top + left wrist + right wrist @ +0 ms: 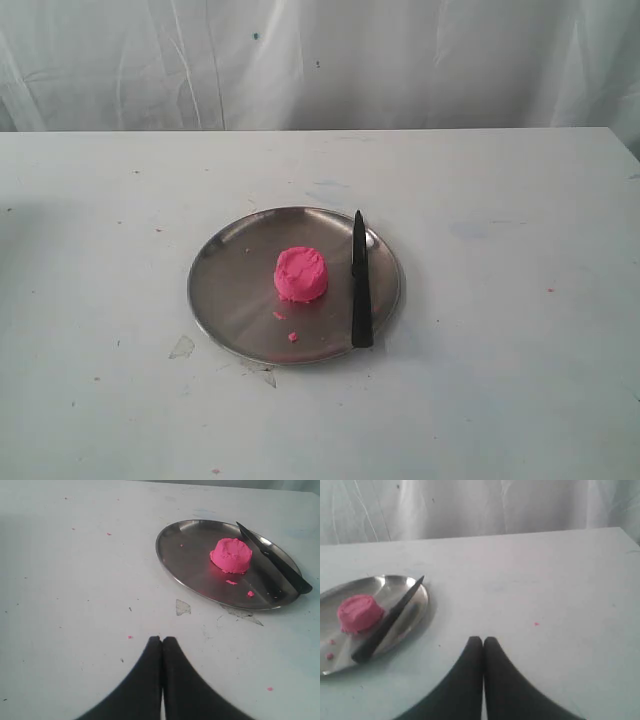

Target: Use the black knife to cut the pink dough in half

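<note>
The pink dough (301, 274) is one rounded lump in the middle of a round steel plate (225, 290); the wrist views show it too, pink dough (231, 555) and pink dough (359, 612). The black knife (360, 282) lies along the plate's right side, point away, handle over the near rim, also seen as black knife (272, 558) and black knife (387, 621). My left gripper (162, 639) is shut and empty above bare table, well short of the plate. My right gripper (483, 639) is shut and empty, off to the plate's right. Neither arm shows in the exterior view.
Tiny pink crumbs (285, 326) lie on the plate's near part and scattered on the white table (500, 350). Scuffed patches (182, 347) mark the table by the plate's near rim. A white curtain (320, 60) hangs behind the table's far edge.
</note>
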Controlling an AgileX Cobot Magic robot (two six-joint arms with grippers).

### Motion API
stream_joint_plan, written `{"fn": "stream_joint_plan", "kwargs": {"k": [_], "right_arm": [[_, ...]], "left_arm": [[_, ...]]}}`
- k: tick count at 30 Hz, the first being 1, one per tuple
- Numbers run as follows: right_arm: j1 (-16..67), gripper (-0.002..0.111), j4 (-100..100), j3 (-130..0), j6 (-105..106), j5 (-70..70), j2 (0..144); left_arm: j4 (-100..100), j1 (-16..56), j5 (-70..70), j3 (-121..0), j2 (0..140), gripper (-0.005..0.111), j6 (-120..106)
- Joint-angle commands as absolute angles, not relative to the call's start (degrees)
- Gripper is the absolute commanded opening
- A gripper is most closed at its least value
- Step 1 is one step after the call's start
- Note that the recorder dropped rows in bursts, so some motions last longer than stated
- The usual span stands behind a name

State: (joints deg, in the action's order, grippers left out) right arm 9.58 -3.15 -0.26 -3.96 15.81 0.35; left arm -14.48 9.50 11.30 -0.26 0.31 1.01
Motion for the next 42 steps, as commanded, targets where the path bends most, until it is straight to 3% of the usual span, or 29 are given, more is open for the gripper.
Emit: {"fn": "stream_joint_plan", "kwargs": {"k": [1, 9, 19, 30, 38, 42], "right_arm": [[9.15, 0.000, -11.68, 0.00, -13.69, 4.96, 0.00], [9.15, 0.000, -17.15, 0.00, -24.56, -9.07, 0.00], [9.15, 0.000, -16.87, 0.00, -36.42, -8.83, 0.00], [15.01, 0.000, -5.34, -19.29, -23.39, 15.67, 3.17], [17.76, 0.000, -9.70, -37.02, 1.08, 37.31, 22.43], [17.76, 0.000, -10.68, -40.86, 6.53, 39.79, 32.27]], "left_arm": [[-14.56, 9.30, 11.24, 0.00, 0.00, 0.000, 1.32], [-14.56, 9.30, 11.24, 0.00, 0.00, 0.000, 1.32], [-14.56, 9.30, 11.24, 0.00, 0.00, 0.000, 1.32], [-14.56, 9.30, 11.24, 0.00, 0.00, 0.000, 1.32], [-14.56, 9.30, 11.24, 0.00, 0.00, 0.000, 1.32], [-14.56, 9.30, 11.24, 0.00, 0.00, 0.000, 1.32]]}}
